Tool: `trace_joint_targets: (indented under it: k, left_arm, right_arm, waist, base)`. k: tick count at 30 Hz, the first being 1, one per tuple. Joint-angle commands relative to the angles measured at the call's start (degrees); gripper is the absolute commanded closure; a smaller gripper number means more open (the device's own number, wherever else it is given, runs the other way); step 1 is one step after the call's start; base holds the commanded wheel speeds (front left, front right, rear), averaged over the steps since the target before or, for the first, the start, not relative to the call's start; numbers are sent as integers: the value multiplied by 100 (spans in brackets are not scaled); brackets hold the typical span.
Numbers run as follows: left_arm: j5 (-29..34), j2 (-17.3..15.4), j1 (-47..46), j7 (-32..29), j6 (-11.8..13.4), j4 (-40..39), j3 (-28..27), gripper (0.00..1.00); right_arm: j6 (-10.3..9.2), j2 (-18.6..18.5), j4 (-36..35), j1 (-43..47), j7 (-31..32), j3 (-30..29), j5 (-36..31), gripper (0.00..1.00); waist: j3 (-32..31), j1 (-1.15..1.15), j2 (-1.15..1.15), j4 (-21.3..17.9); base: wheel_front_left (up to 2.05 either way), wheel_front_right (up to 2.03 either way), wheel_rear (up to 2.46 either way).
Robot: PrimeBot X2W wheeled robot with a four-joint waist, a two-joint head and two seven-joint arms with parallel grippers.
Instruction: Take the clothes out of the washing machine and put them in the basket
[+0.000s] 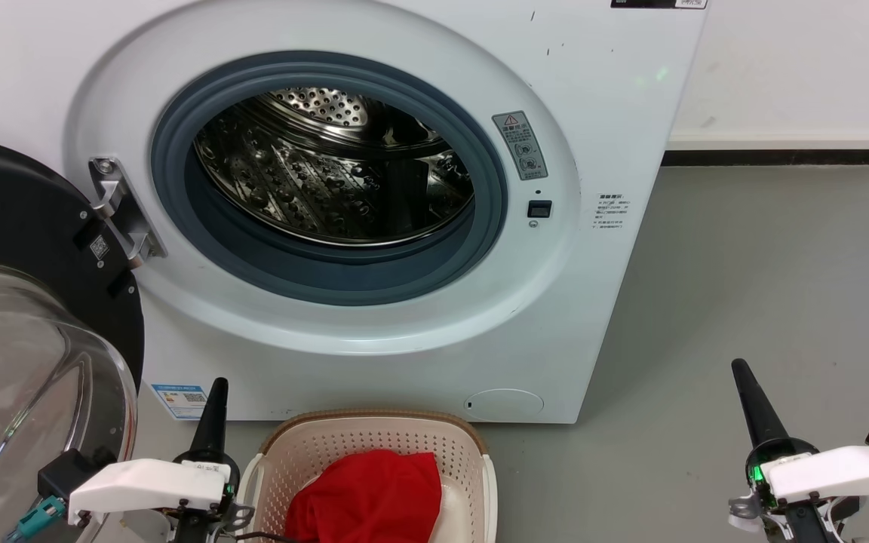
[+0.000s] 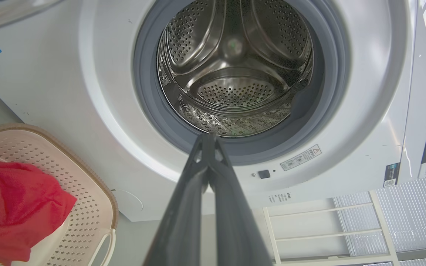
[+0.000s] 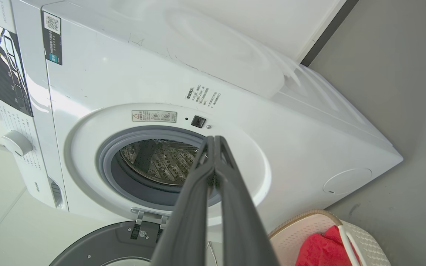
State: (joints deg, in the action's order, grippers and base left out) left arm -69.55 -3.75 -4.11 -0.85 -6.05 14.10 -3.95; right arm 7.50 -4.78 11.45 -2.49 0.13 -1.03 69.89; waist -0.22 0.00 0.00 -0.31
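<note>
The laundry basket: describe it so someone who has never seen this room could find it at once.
Find the big white washing machine with its round door swung open. On the grey floor right in front of it, below the porthole, stands the basket. It is the only cream, perforated plastic tub with a brown rim, and a red garment lies inside.

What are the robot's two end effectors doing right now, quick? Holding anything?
Left end effector: closed, fingertips together, holding nothing.
Right end effector: closed, fingertips together, holding nothing.
</note>
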Motion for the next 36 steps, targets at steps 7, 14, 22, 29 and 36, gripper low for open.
trace_joint_targets:
  k: [7,14,22,29,36]
  left_arm:
    - [-554,10,-150,-142,-60,-41,-81,100]
    - [-903,29,-170,-230,-72,-34,-120,100]
    - [-1278,45,-199,-324,-103,-27,-158,100]
    - [-1587,61,-214,-404,-118,-21,-194,100]
    - [-1878,74,-223,-484,-136,-15,-230,100]
  right_arm:
    - [-1,-23,39,-190,119,-79,613,100]
    - [-1,-16,82,-239,190,-126,984,100]
    - [-1,-5,127,-271,254,-177,1380,100]
    - [-1,5,164,-306,322,-221,1709,100]
    - [-2,15,202,-353,385,-268,2018,100]
  waist:
    - [7,0,0,6]
    - [13,0,0,10]
    - [20,0,0,15]
    - [25,0,0,20]
    - [31,0,0,24]
  base:
    - [0,0,0]
    - [0,0,0]
    - [0,0,0]
    - [0,0,0]
    - [0,0,0]
